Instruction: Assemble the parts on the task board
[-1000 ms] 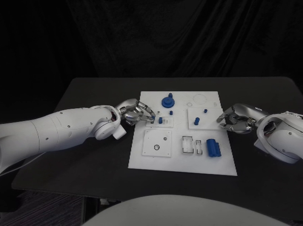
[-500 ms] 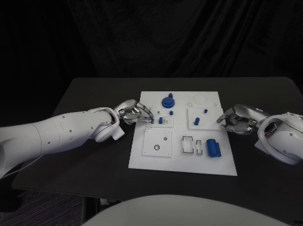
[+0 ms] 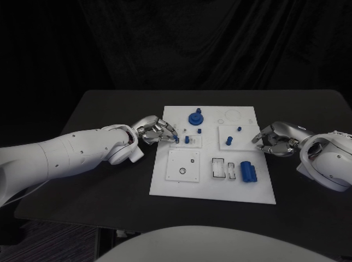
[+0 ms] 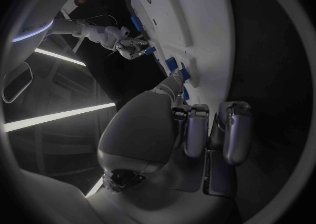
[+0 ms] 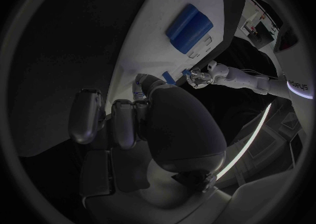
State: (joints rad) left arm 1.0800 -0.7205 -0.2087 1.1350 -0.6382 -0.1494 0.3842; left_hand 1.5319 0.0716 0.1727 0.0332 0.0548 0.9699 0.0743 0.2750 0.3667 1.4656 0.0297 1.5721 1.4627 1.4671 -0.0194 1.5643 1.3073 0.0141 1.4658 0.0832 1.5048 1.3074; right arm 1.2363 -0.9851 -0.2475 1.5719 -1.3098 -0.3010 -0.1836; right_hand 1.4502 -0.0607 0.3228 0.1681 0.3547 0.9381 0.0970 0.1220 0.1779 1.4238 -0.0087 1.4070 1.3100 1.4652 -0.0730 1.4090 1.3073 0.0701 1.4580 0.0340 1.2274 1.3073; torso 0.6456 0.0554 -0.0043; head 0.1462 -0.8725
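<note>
On the bench, the task board (image 3: 211, 188) carries a small blue block (image 3: 248, 171) nearest: probably light, stiff, slick, best pinched across its sides. Farther, left hand (image 3: 156, 131) curls beside blue pegs (image 3: 186, 140), grip unclear; right hand (image 3: 274, 139) curled, apparently empty

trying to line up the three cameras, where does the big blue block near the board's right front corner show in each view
Head view: the big blue rectangular block lies near the white task board's front right area.
Left wrist view: I cannot pick it out with certainty.
Right wrist view: the block lies on the board beyond the right hand.
Shared landmark: the white task board itself, seen in all three views.
</note>
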